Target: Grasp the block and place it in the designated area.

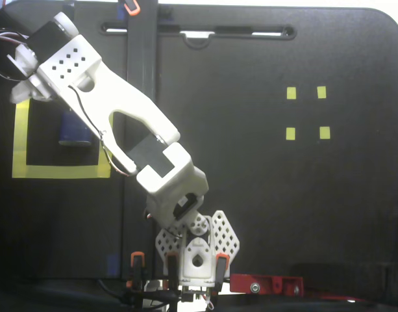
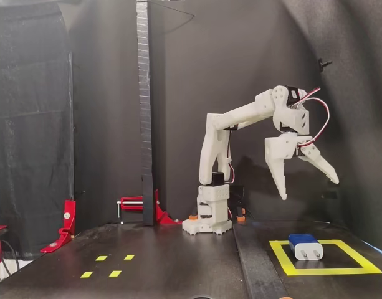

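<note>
The block [image 2: 305,246] is dark blue on top with a white end face. The area [image 2: 361,270] is a yellow tape outline around black. Four small markers [image 1: 307,112] are yellow. The arm [image 2: 240,116] is white, on a black table [image 1: 250,214], with red clamps [image 2: 141,206].

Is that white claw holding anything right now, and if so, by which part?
Nothing is held. The gripper hangs open in the air, while the block lies below it on the table, inside the yellow tape square.
</note>
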